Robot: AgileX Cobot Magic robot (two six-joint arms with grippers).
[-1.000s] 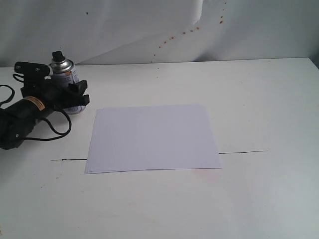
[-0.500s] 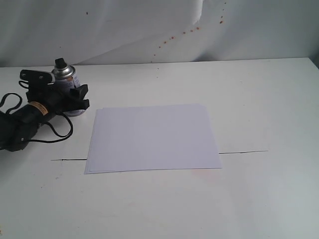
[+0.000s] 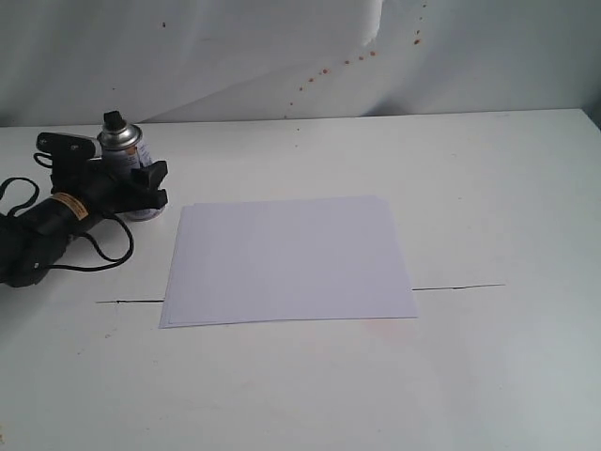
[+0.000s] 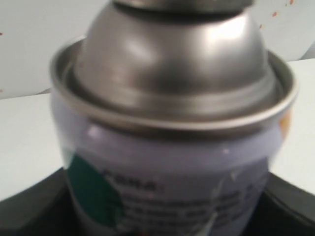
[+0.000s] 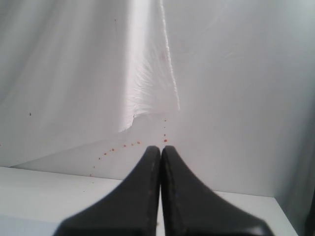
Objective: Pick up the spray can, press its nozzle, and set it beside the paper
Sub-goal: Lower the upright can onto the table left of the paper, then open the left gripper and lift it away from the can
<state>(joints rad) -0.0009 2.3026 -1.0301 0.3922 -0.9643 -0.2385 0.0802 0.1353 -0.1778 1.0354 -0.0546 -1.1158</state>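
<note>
The spray can (image 3: 125,143), silver with a white label, stands upright just left of the paper's far left corner. Its black nozzle (image 3: 114,119) points up. My left gripper (image 3: 139,184) reaches in from the left and is shut on the can's body, with one black finger (image 3: 150,175) across its front. In the left wrist view the can (image 4: 172,98) fills the picture, a dark finger (image 4: 29,211) on either side. The paper (image 3: 286,258) lies flat mid-table. Whether the can's base touches the table I cannot tell. My right gripper (image 5: 161,150) is shut on nothing and out of the exterior view.
The white table (image 3: 488,188) runs to a white cloth backdrop (image 3: 282,56) speckled with orange dots. The left arm's black cable (image 3: 103,249) loops on the table near the left edge. A thin dark line (image 3: 460,287) crosses the tabletop beside the paper.
My left gripper has moved down and slightly right with the spray can held in it, bringing the can lower beside the paper's corner. The paper has not moved.
</note>
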